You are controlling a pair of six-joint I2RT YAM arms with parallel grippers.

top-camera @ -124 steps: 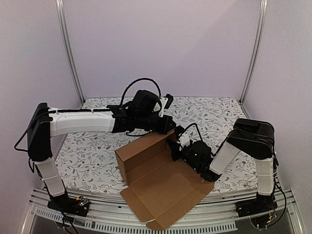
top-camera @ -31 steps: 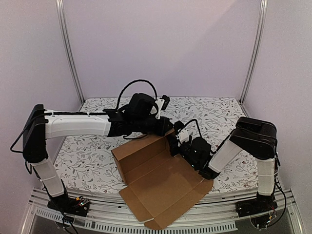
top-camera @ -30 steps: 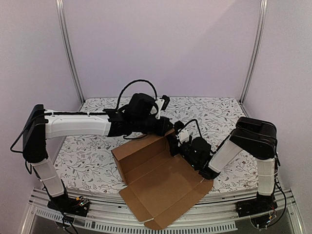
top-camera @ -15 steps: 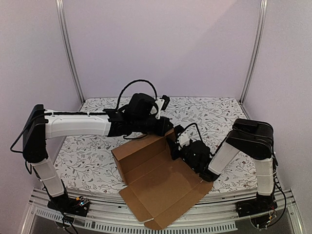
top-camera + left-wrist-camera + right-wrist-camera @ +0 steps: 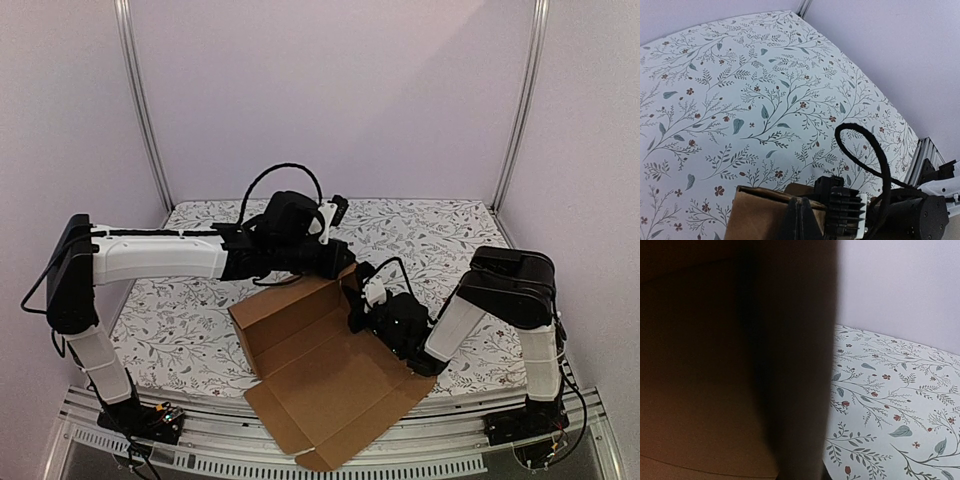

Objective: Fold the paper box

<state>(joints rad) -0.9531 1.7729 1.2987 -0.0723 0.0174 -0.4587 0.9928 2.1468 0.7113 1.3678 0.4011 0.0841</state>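
At the near edge, the plain brown paper box (image 5: 330,372) lies part-open on the table, and its broad flat panel juts out over the metal rail (image 5: 450,452) between the two arm bases. Farther in, the sheet rises into a shallow tray with an upright back wall and a raised left end. The right gripper (image 5: 357,308) sits at the tray's right end with its jaws closed. Its wrist view shows only shadowed cardboard up close beside patterned cloth, so I cannot tell whether a flap is caught between the fingers. Just beyond it, the left gripper (image 5: 340,262) meets the far right corner of the back wall. In its wrist view the dark fingers (image 5: 801,220) are pressed together against the top edge of the cardboard. A black cable (image 5: 285,168) loops above that wrist. The white tablecloth (image 5: 190,320), printed with leafy sprigs and small red flowers, runs back to pale lilac walls (image 5: 330,90) framed by metal posts (image 5: 140,110).
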